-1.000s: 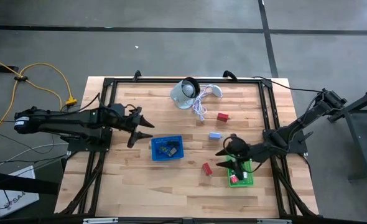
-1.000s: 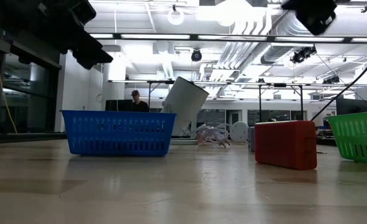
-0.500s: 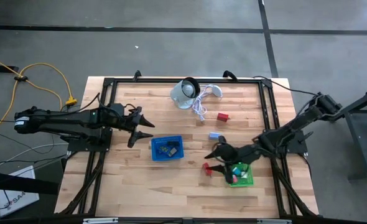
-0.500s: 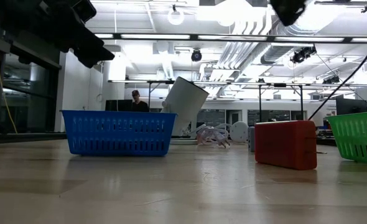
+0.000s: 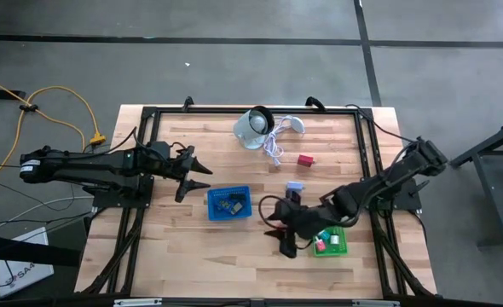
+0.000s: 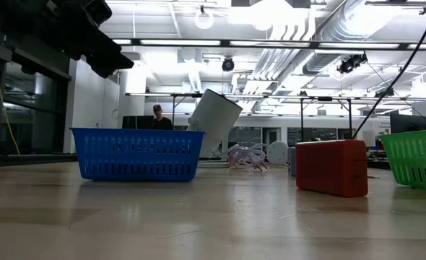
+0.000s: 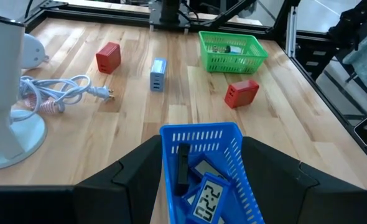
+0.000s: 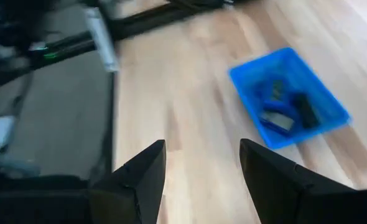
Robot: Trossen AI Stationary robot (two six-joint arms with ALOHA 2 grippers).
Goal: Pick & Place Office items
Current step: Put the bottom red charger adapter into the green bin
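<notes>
Right gripper (image 5: pixel 279 234) high over the bench (image 5: pixel 175 256), fingers spread and empty, at the spot between the blue mesh basket (image 5: pixel 228 204) and the green mesh basket (image 5: pixel 331 241). Red block (image 7: pixel 242 93) lying on the bench near the green basket, hidden under the right arm from above. Second red block (image 5: pixel 304 159) and pale blue block (image 5: pixel 295 185) loose near the white cable (image 5: pixel 274 151). Dark rectangular items (image 7: pixel 205 194) inside the blue basket. Left gripper (image 5: pixel 199 177) waiting beside the blue basket, fingers apart, holding nothing.
</notes>
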